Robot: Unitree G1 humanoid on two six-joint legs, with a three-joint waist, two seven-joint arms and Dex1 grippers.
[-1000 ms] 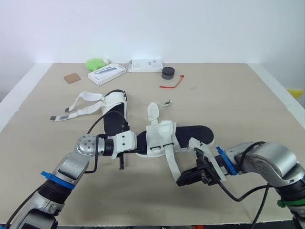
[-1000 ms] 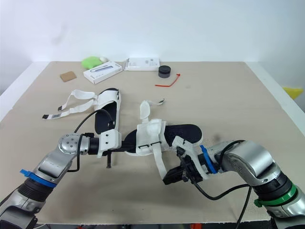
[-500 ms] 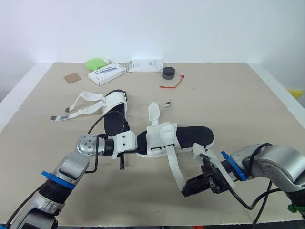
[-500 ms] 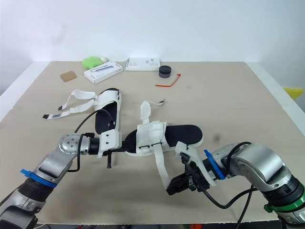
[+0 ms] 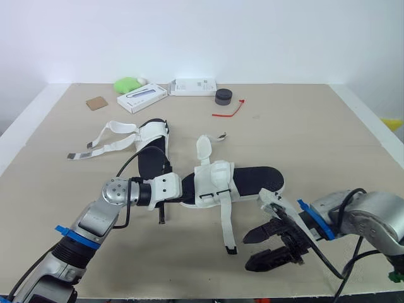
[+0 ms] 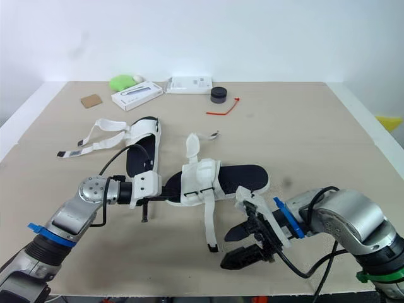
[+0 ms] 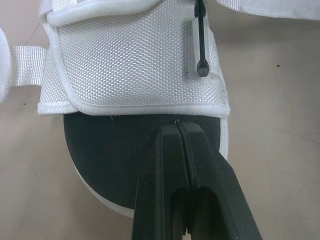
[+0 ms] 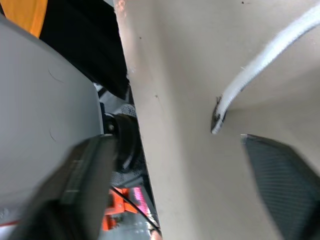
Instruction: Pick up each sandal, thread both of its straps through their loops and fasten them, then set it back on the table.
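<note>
The near sandal (image 5: 218,183), with a black sole and white upper, lies in the middle of the table. My left gripper (image 5: 183,189) is shut, its fingertips (image 7: 177,131) lying on the black insole at the toe end, right up against the white upper. One long white strap (image 5: 226,224) trails from this sandal toward the table's front, and its dark tip (image 5: 231,250) rests on the table. My right gripper (image 5: 255,249) stands open just right of that tip, holding nothing. The second sandal (image 5: 151,142) lies behind and to the left, with its straps (image 5: 104,142) loose and spread out.
Along the back stand a green object (image 5: 128,84), two white boxes (image 5: 141,98) (image 5: 193,86), a black round cap (image 5: 222,96), a red tie (image 5: 228,111) and a brown card (image 5: 96,103). The table's front edge (image 5: 208,293) runs close below my right gripper.
My right gripper drew the strap end toward the table's front, then opened and let it go. The strap now lies slack on the table. The left arm has not moved.
</note>
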